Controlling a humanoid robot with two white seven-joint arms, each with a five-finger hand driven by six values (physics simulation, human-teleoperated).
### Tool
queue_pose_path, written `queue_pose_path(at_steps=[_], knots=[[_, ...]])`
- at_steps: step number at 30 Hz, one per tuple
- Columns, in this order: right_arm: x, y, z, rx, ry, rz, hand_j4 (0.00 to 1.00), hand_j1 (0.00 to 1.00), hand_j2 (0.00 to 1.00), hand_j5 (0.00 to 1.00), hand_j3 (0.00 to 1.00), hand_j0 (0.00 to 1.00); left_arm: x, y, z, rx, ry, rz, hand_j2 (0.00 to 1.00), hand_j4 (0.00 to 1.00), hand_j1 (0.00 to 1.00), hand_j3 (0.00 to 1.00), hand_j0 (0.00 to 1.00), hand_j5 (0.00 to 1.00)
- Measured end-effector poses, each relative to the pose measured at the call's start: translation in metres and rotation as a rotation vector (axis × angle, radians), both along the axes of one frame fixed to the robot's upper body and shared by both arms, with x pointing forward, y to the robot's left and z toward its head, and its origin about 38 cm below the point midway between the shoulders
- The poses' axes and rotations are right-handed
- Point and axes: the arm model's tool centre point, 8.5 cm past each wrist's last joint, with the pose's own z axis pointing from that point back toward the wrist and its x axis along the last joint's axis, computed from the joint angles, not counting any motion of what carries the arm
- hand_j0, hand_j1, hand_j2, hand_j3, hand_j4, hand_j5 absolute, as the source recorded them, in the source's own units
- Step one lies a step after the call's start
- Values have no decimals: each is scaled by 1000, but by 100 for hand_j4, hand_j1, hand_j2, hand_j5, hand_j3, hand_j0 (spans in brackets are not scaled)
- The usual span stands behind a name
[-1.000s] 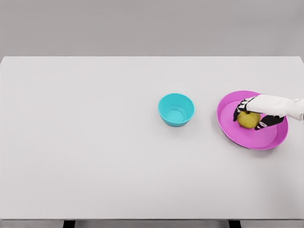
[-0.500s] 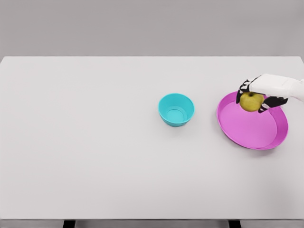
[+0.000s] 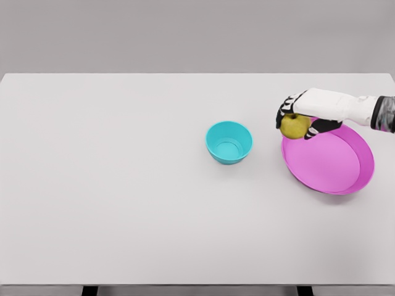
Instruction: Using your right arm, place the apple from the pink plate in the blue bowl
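Partly hidden by the right hand gripping it, the apple, roundish with no clear long axis, hangs over the plate's left rim, right of the bowl.

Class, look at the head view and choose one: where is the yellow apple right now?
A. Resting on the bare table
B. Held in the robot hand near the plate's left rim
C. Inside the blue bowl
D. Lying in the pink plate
B: the right robot hand grips the apple at the pink plate's left rim, short of the blue bowl.
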Motion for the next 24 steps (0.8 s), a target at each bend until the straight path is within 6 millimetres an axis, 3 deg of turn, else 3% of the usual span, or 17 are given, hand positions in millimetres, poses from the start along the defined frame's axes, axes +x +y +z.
queue_pose_path(at_steps=[24], knots=[[4,93,-8,118,-15,162,53,53,53,53,53,53,0,0,0,0,0,0,100,100,100,100,100,100]])
